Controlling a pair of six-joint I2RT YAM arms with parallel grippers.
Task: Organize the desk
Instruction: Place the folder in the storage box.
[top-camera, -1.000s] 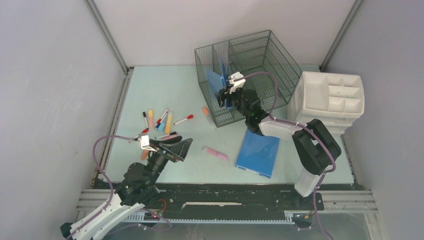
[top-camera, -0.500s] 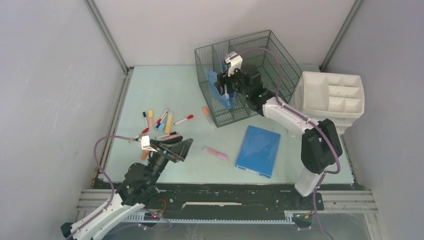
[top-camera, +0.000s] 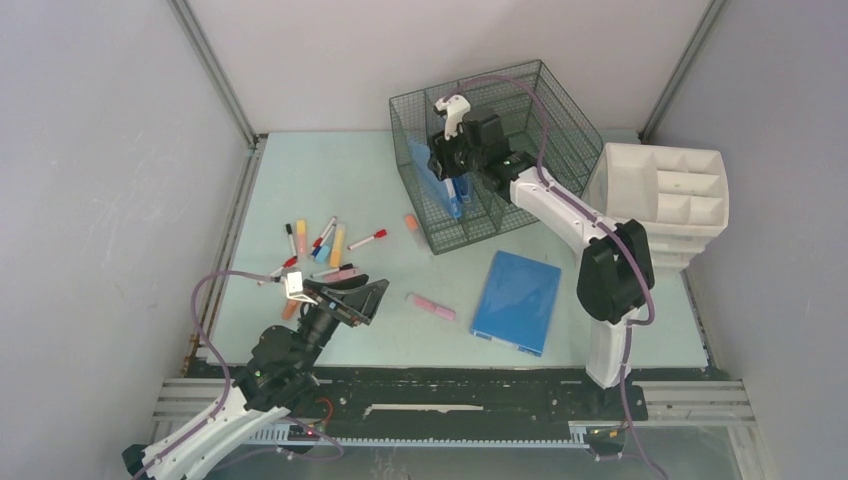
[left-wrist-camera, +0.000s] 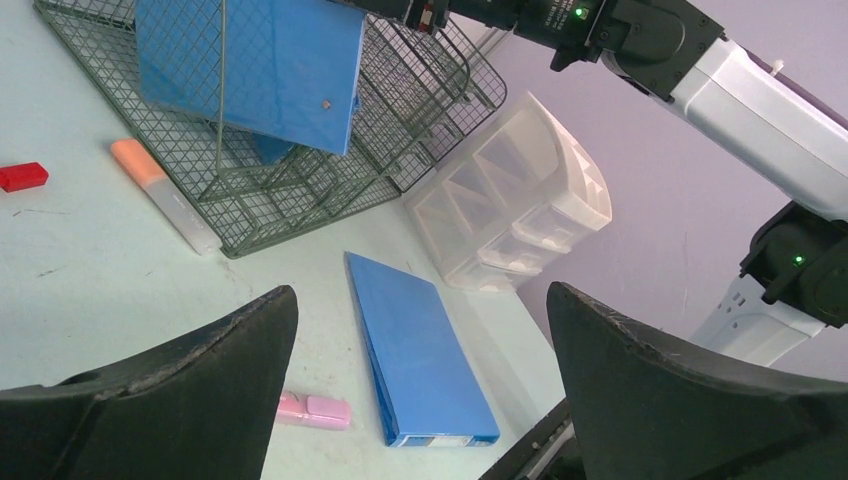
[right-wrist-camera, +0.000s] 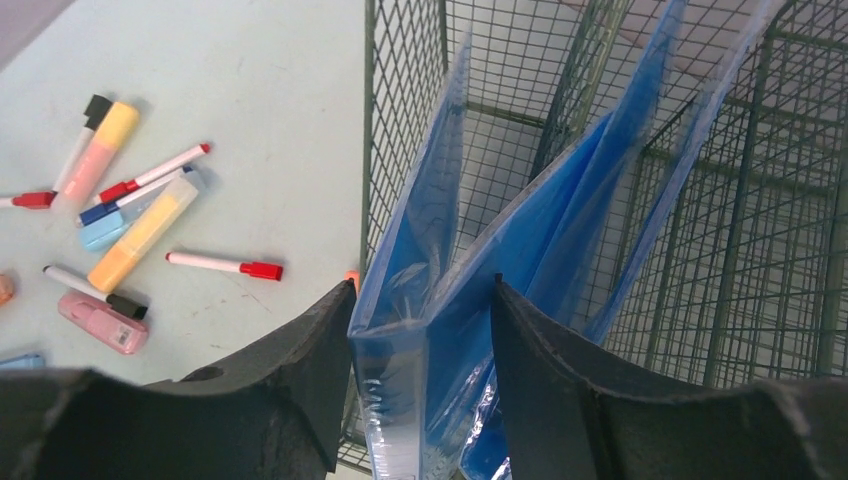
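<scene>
The pale green worktop (top-camera: 330, 170) fills the floor of the grey-walled cell. At its far side, the right fingers (right-wrist-camera: 421, 288) reach into the wire basket (top-camera: 520, 110) and straddle the top edge of an upright blue folder (right-wrist-camera: 415, 230); whether they pinch it cannot be told. The left fingers (left-wrist-camera: 420, 292) hang spread wide and empty over the near left, beside scattered markers (top-camera: 325, 240). A blue binder (top-camera: 517, 300) lies flat near the basket.

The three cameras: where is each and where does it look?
Top external: high behind the robot, looking down on the desk; left arm, right arm show.
Left wrist: low, facing the wire basket and blue binder; its open fingers show.
Right wrist: over the basket, looking down in; its fingers flank a blue folder.
Shared: binder, in top and left wrist.
</scene>
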